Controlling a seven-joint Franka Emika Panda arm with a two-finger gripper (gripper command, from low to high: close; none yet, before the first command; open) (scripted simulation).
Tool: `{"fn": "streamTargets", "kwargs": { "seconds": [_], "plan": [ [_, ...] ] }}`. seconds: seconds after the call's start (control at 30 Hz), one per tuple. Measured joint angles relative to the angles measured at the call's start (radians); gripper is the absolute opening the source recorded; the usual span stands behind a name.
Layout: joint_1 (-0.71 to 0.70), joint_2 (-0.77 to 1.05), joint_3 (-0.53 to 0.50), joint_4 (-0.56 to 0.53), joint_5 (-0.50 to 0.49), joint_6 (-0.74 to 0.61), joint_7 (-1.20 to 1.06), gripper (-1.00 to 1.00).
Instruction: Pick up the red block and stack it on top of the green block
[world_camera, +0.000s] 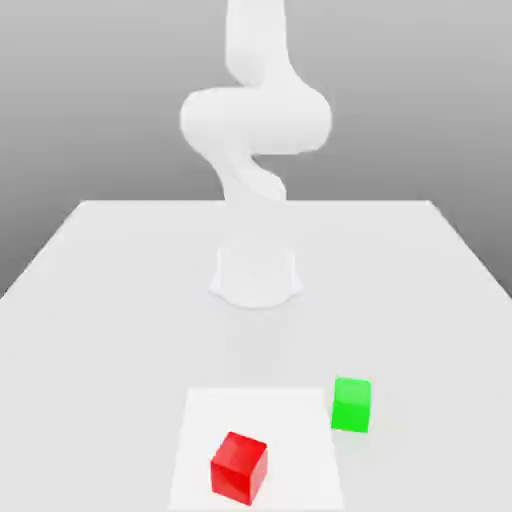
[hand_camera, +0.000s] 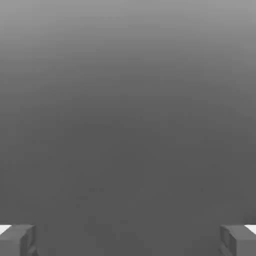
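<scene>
The red block (world_camera: 239, 468) sits in the exterior view on a bright white square (world_camera: 258, 450) that lies on the pale table (world_camera: 120, 330). It rests toward the square's near edge, in the half at the exterior view's left, and is turned at an angle, so its top and two side faces show, one side darker than the other. The green block (world_camera: 351, 405) stands near it, apart from it, farther back and toward the exterior view's right, just beside the edge of the white square. It is turned much less, with its front face nearly square to the camera and its lighter top face showing. The two look about alike in size, and nothing lies on top of either. Behind them, well apart from both, the white arm (world_camera: 256, 120) rises from its base (world_camera: 256, 278) on the table, its upper part running out at the top of the exterior view. In the hand view, the two fingers of the hand (hand_camera: 128, 241) stand wide apart, with a plain grey expanse between and beyond them, darker low down and paler higher up. The hand holds nothing, and neither block is touched by it.
</scene>
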Motion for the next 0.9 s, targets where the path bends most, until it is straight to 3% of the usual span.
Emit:
{"fn": "streamTargets", "kwargs": {
  "seconds": [0.9],
  "plan": [
    [-0.069, 0.985, 0.028, -0.185, -0.029, 0.447, 0.349, 0.0]
  ]
}}
